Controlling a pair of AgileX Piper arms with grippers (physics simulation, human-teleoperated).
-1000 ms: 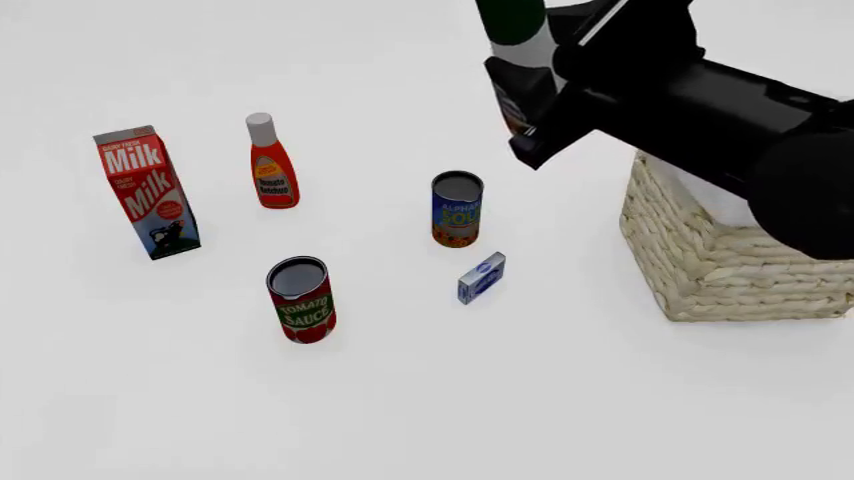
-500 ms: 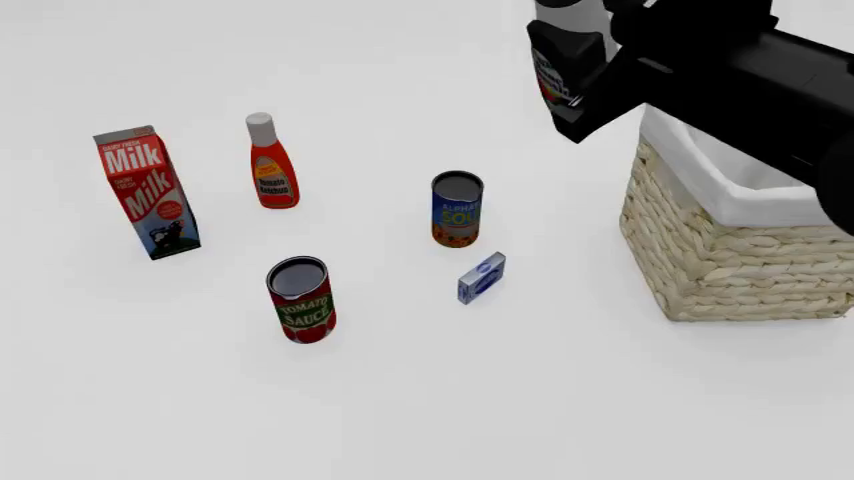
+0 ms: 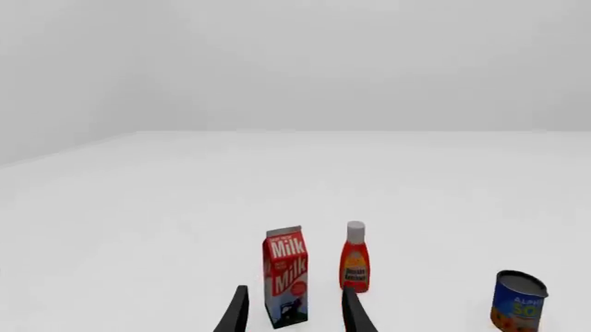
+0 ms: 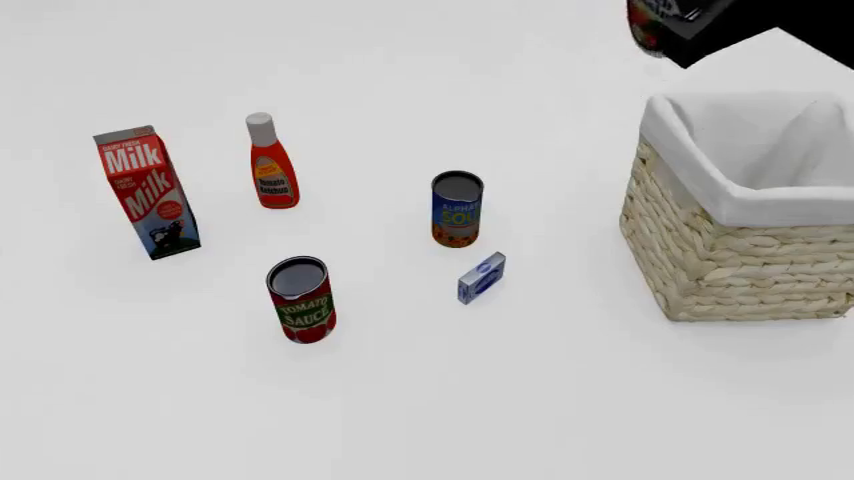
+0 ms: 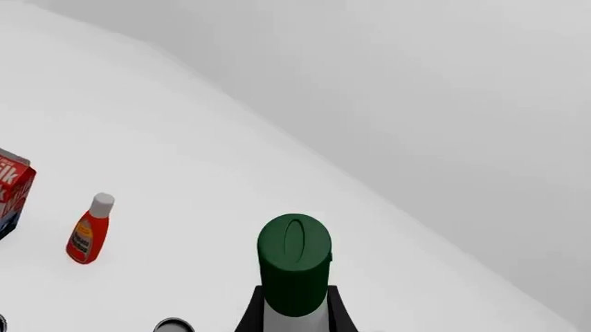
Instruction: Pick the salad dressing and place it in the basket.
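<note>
The salad dressing (image 5: 293,266), a white bottle with a dark green cap, is held in my right gripper (image 5: 293,315), which is shut on its neck. In the front view only a bit of the bottle's label (image 4: 646,28) and the black gripper (image 4: 703,20) show at the top edge, high above the far left corner of the basket (image 4: 747,255). The basket is woven straw with white lining, at the right. My left gripper (image 3: 295,315) is open and empty, low over the table, facing the milk carton (image 3: 286,273). It is out of the front view.
On the table stand a milk carton (image 4: 147,192), a red-orange ketchup bottle (image 4: 271,165), a tomato sauce can (image 4: 302,298), a blue soup can (image 4: 457,208) and a small blue box (image 4: 481,277). All lie left of the basket.
My right gripper has carried the salad dressing up and to the right, from left of the basket to over its far left corner, mostly out of the front view.
</note>
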